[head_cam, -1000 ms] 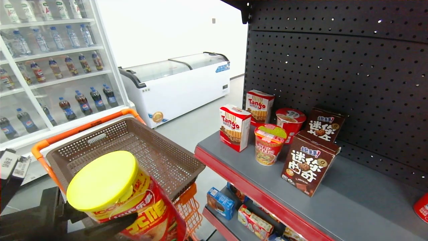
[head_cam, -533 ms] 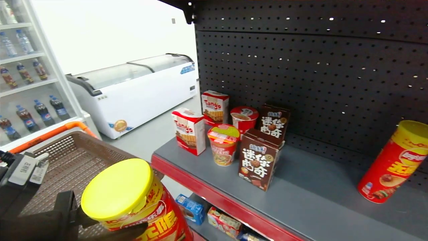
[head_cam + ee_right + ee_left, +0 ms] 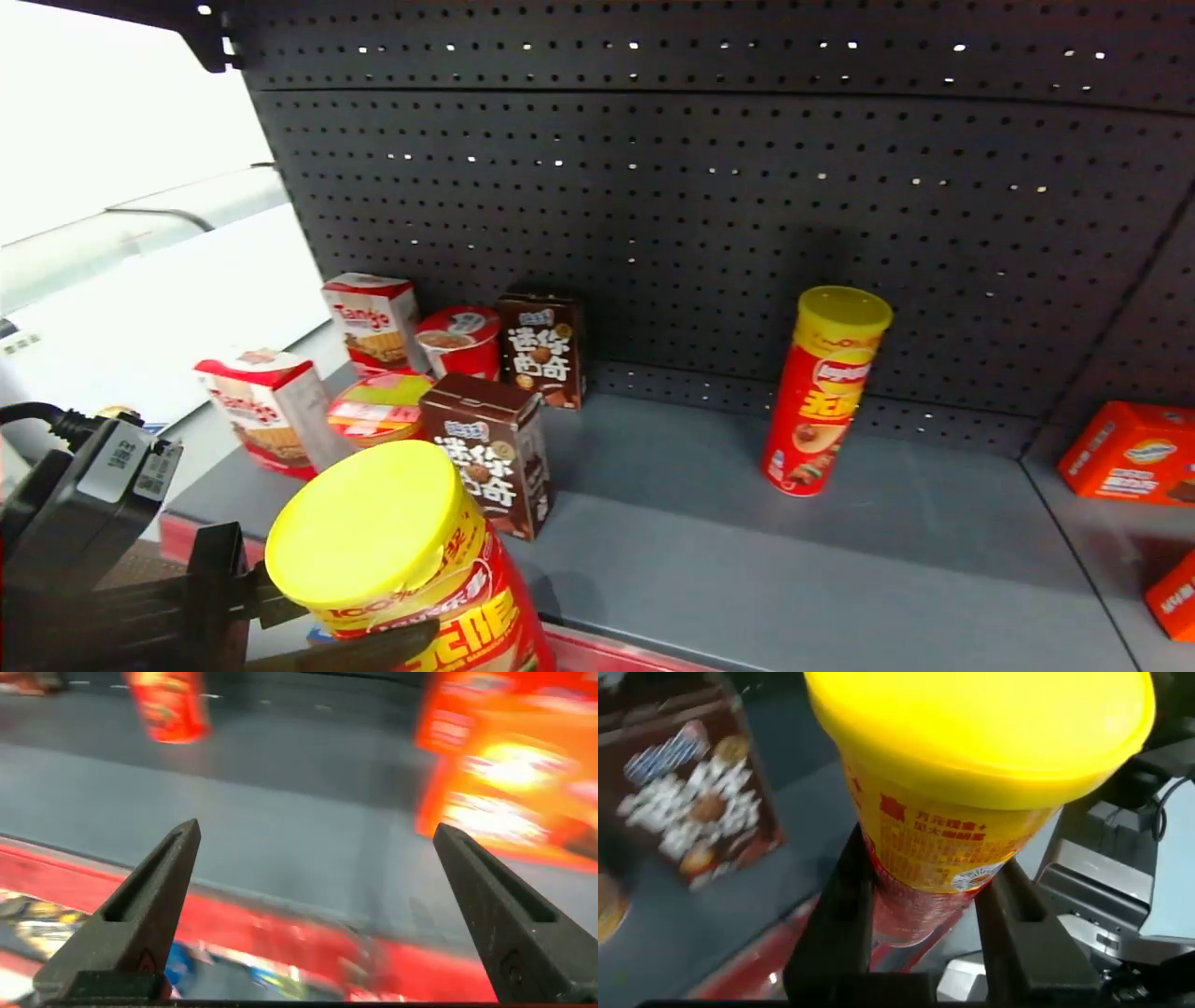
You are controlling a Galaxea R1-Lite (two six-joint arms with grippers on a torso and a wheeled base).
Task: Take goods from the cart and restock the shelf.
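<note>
My left gripper (image 3: 308, 625) is shut on a red chip can with a yellow lid (image 3: 392, 551), held upright at the lower left, just in front of the grey shelf (image 3: 709, 551). The left wrist view shows the same can (image 3: 971, 831) clamped between the black fingers (image 3: 842, 915). A second red chip can (image 3: 822, 392) stands upright on the shelf near the pegboard back. My right gripper (image 3: 327, 905) is open and holds nothing, in front of the shelf's red edge (image 3: 280, 919), with that standing can (image 3: 168, 705) far behind.
Two brown boxes (image 3: 495, 448), two cup noodles (image 3: 378, 406) and two red-and-white wafer boxes (image 3: 261, 406) crowd the shelf's left part. Orange boxes (image 3: 1125, 453) sit on the neighbouring shelf at the right. Free room lies between the brown boxes and the standing can.
The head camera has swung right: the cart, the drinks fridge and most of the freezer have left the picture and the shelf with its standing can has come in. The held can stays in my left gripper.
</note>
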